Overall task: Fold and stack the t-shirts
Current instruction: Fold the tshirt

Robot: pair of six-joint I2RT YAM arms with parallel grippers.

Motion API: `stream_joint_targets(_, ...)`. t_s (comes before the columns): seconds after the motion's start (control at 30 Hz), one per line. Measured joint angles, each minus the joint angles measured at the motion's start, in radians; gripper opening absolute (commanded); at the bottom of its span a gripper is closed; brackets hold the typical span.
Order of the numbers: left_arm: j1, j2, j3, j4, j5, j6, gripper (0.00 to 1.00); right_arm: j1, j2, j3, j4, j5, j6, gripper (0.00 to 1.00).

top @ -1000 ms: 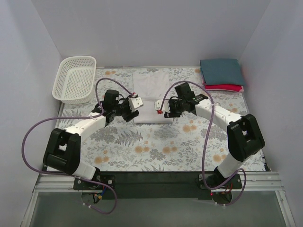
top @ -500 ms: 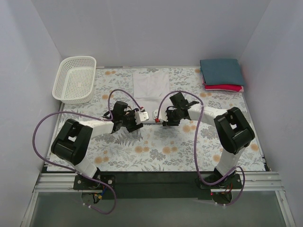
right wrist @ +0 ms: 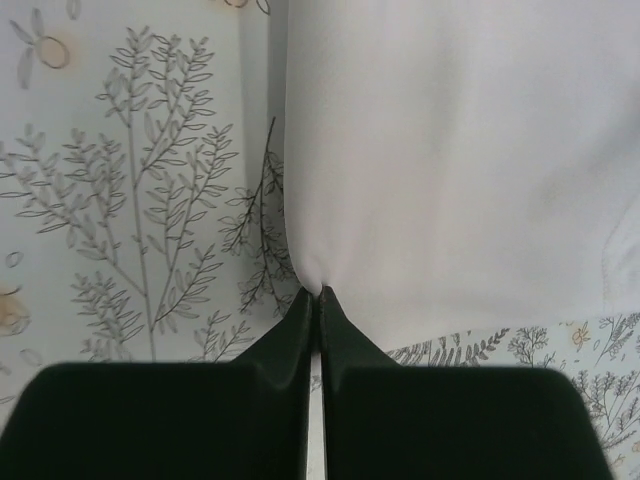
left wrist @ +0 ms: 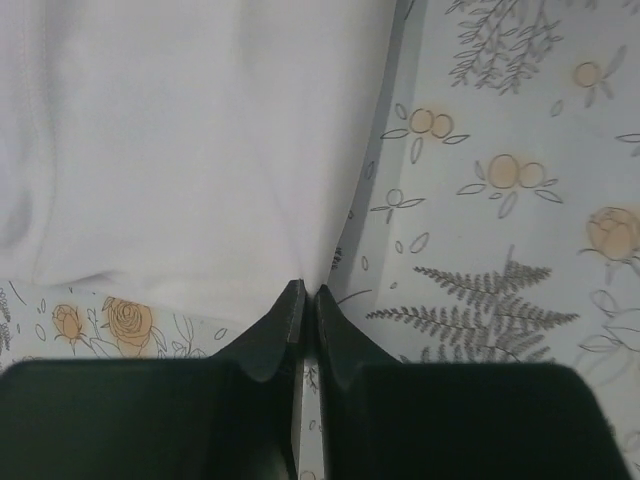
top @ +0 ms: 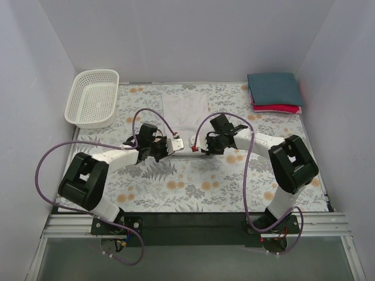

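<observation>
Once past the basket (top: pixel 92 98) far left: left gripper (left wrist: pixel 303 288) pinched shut on near left corner of white shirt (top: pixel 186 108), lying flat at far centre. Then right gripper (right wrist: pixel 318 292), pinched likewise on near right corner. Far right, teal shirt (top: pixel 273 88) folded atop red shirt (top: pixel 281 109).

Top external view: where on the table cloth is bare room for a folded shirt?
Free: the table cloth between the arms and the near edge; a smaller patch between the white shirt and the folded stack. Crowded: the shirt's near hem, pinched by left gripper and right gripper.
</observation>
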Motion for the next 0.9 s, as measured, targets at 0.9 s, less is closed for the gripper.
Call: stream_joint_targets(0.9, -0.064, -0.489, 0.204, -0.825, 0.315, -0.067, 0.00, 0.138, -0.386, 0.134, -0.581, -0.178, 0.151, 0.01)
